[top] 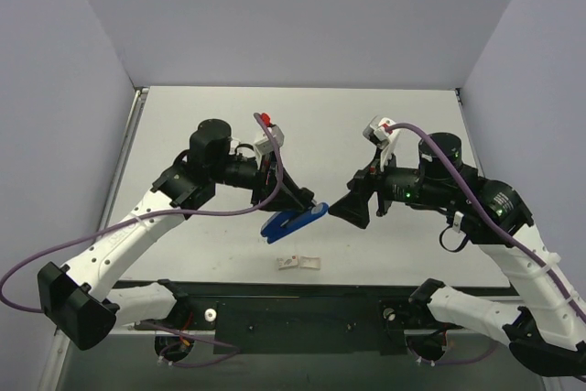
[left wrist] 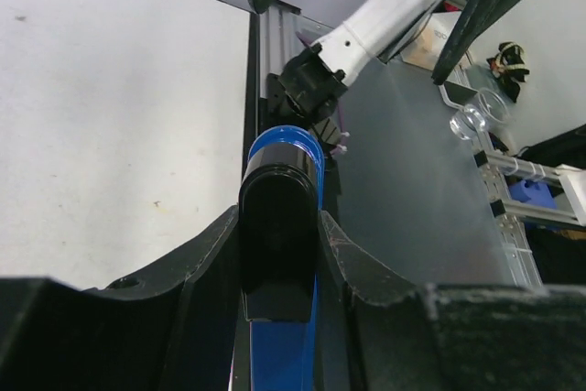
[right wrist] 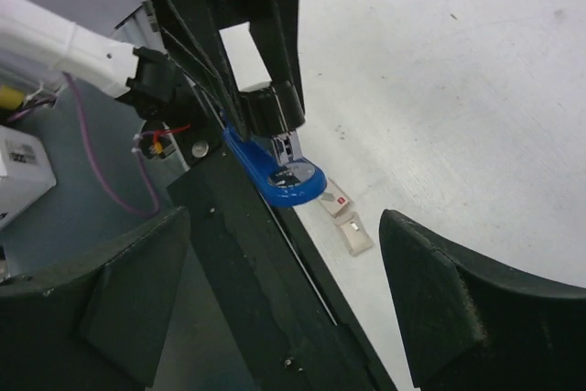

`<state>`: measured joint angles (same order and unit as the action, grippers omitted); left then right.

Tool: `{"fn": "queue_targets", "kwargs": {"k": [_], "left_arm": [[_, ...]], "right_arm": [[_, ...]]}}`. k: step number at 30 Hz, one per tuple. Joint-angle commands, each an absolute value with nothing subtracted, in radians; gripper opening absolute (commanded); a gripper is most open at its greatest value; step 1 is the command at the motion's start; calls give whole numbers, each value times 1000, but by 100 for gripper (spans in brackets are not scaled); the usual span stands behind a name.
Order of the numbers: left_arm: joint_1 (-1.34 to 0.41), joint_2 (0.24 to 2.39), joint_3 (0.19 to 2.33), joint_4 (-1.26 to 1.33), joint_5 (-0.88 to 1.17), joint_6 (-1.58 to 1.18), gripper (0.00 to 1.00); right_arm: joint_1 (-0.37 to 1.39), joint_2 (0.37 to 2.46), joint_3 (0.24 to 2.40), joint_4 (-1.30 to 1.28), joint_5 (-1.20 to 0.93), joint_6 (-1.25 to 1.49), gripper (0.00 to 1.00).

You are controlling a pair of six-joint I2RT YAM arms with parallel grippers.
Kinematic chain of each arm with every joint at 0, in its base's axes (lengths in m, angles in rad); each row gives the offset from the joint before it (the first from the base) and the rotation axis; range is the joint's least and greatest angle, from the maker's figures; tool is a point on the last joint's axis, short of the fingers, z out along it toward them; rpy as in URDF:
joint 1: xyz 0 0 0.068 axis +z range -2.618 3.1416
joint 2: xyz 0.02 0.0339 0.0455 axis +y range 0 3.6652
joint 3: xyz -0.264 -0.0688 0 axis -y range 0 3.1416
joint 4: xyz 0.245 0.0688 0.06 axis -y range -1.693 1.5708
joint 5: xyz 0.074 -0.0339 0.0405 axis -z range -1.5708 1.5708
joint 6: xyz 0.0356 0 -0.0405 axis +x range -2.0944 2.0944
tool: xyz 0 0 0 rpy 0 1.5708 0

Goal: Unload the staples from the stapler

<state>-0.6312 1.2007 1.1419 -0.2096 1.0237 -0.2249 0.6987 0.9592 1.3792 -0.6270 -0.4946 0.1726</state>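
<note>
The royal-blue stapler [top: 291,219] with a black end hangs above the table's near middle, gripped by my left gripper [top: 305,205], which is shut on it. In the left wrist view the stapler's black end [left wrist: 278,217] sits tight between the two fingers [left wrist: 197,272]. In the right wrist view the stapler [right wrist: 275,171] shows its blue base and a metal staple channel under the black top. My right gripper [top: 346,211] is open and empty, just right of the stapler. Its fingers [right wrist: 137,290] stand wide apart with the stapler beyond them.
Two small whitish pieces, one with a red mark [top: 300,263], lie end to end on the table below the stapler; they also show in the right wrist view [right wrist: 346,217]. The black base rail [top: 293,318] runs along the near edge. Grey walls enclose the table on three sides.
</note>
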Motion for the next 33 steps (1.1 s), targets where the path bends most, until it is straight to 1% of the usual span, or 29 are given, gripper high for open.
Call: {"fn": "queue_targets", "kwargs": {"k": [1,3,8,15,22,27,33], "left_arm": [[-653,1152,1126,-109,1103,-247,0],[-664,1143,1120,-113,1106,-247,0],[-672,1114,1100,-120,1109,-241,0],[-670,1092,1083,-121,1121,-235,0],[-672,1081,1074,-81,1129,-267,0],[-672,1080,1066,-64,1134,-279,0],[-672,1075,1046,-15,1141,-331,0]], "right_arm": [[719,999,1436,-634,-664,112,79],[732,1014,1445,-632,-667,106,78],[764,1057,1465,-629,-736,80,70],[781,1083,1459,-626,-736,58,68],[801,1115,1439,-609,-767,46,63],[816,1129,1431,-595,-778,41,55],[824,1126,1408,-577,-784,38,50]]}}
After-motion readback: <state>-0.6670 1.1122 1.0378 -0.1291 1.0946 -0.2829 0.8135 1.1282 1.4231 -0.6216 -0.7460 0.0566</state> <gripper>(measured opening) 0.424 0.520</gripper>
